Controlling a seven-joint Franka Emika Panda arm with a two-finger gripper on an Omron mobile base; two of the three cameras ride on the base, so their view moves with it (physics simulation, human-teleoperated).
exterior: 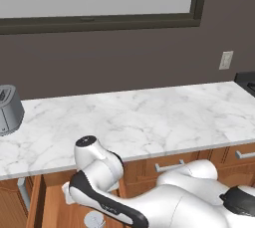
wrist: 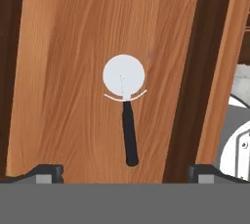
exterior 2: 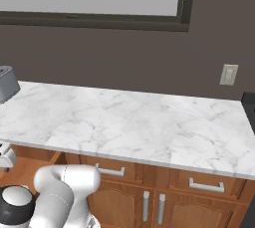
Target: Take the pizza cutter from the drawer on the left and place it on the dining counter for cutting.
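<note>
The drawer (exterior: 52,211) is pulled out under the worktop at the lower left, its light wooden floor (wrist: 73,71) bare around the pizza cutter. The cutter lies flat, with a round silvery wheel (wrist: 124,75) and a slim black handle (wrist: 129,137); its wheel also shows past my arm (exterior: 93,219). My gripper (wrist: 126,174) hangs over the drawer, looking straight down. It is open, the fingertips (wrist: 49,173) wide apart on either side of the handle's end and holding nothing. The drawer's corner is also in the right base view (exterior 2: 27,170). The dining counter is out of view.
A white marble worktop (exterior: 149,117) over brown cabinets runs across in front of me. A grey appliance (exterior: 9,110) stands at its left end and a dark stove edge (exterior: 246,78) at its right. Closed drawers with silver handles (exterior: 169,165) sit to the right of the open one.
</note>
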